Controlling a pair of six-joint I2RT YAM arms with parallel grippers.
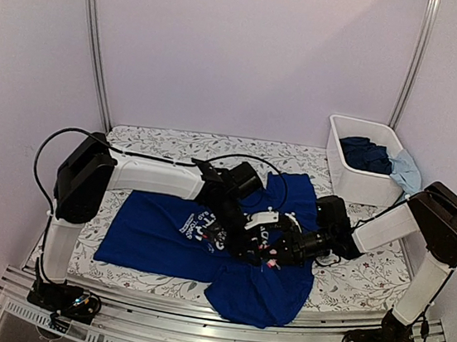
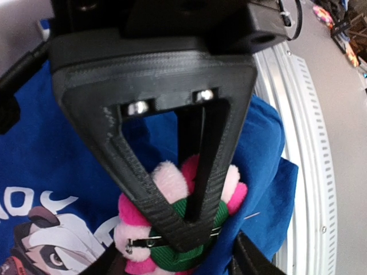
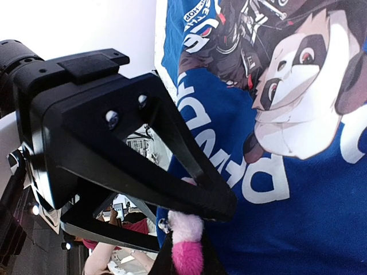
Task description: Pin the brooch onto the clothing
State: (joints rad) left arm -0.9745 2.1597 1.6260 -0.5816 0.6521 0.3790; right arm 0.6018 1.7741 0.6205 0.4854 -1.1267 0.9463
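White floral table cover [image 1: 173, 143]: spread over the table, with the shirt lying on it near the front edge.
Blue shirt [image 1: 154, 237]: lies mostly flat with the panda print up. The part nearest the arms is rumpled into a fold, and the work goes on above it.
Bin [image 1: 364, 186]: at the back right, holding other clothes, well apart from the work.
Left gripper [image 2: 183, 232]: half open and closing, its tips at the brooch's green back where the pin crosses. It does not pinch there yet.
Right gripper [image 3: 195, 226]: grasps the brooch by a pink petal from the opposite side.
Brooch [image 2: 166, 180]: held by the right gripper alone just over the fold, back side toward the left wrist camera.
Pin [image 2: 140, 243]: a thin metal wire across the back. The blue cloth is threaded on it, with the tip showing beyond.
Done: the brooch is picked up and brought to the shirt.
Left, by judgement: close the clasp, then release the brooch.
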